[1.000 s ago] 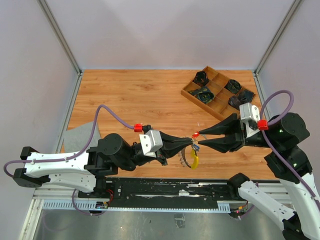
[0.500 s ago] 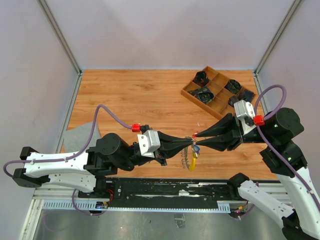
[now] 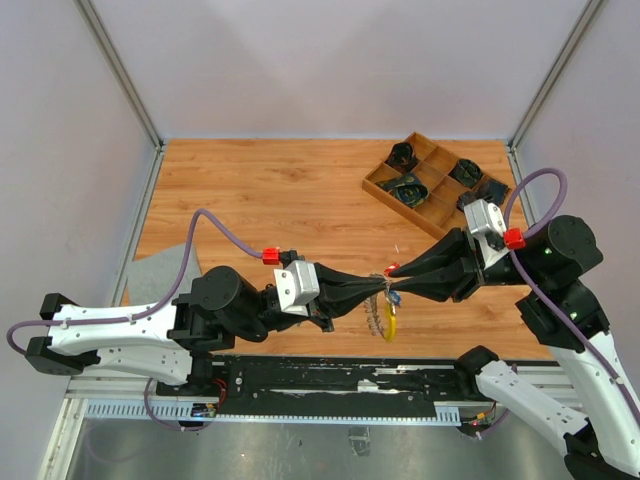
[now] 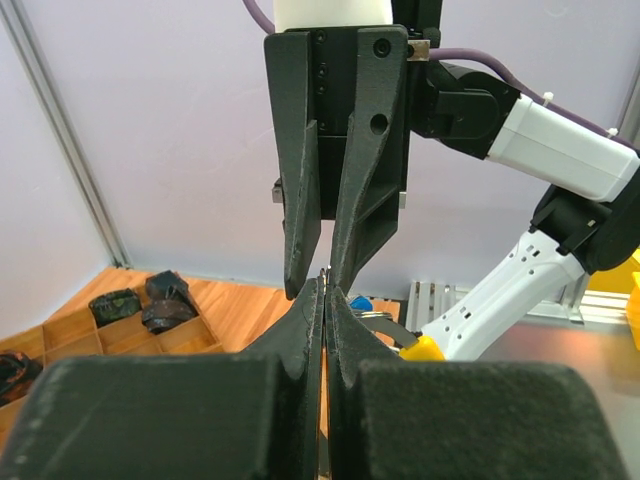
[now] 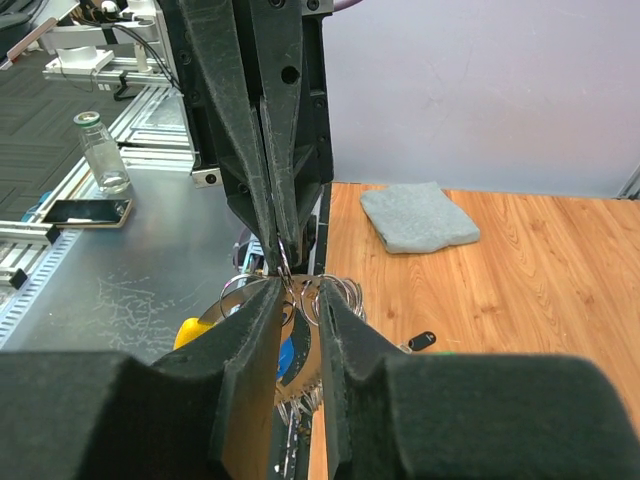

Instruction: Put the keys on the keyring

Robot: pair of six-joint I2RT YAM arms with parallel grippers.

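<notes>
The keyring [image 3: 379, 314], a silvery wire coil with a yellow curved piece [image 3: 390, 326], hangs in the air between the two arms, above the table's near edge. My left gripper [image 3: 381, 287] is shut on its wire; in the left wrist view its jaws [image 4: 325, 288] are pressed flat together. My right gripper [image 3: 391, 279] faces it tip to tip. Its jaws [image 5: 300, 292] stand a narrow gap apart, with the keyring's loops [image 5: 341, 296] and a toothed silver key with a blue head [image 5: 286, 356] between them. A red key head [image 3: 392, 268] shows at the right gripper's upper fingertip.
A wooden compartment tray [image 3: 381, 186] with dark items stands at the back right. A grey cloth [image 3: 160, 276] lies at the left edge of the table. A small black tag [image 5: 421, 341] lies on the wood below the grippers. The metal rail runs along the near edge.
My right gripper has moved left toward the left gripper and its jaws have narrowed around the ring. The keyring and the left gripper have shifted only slightly.
</notes>
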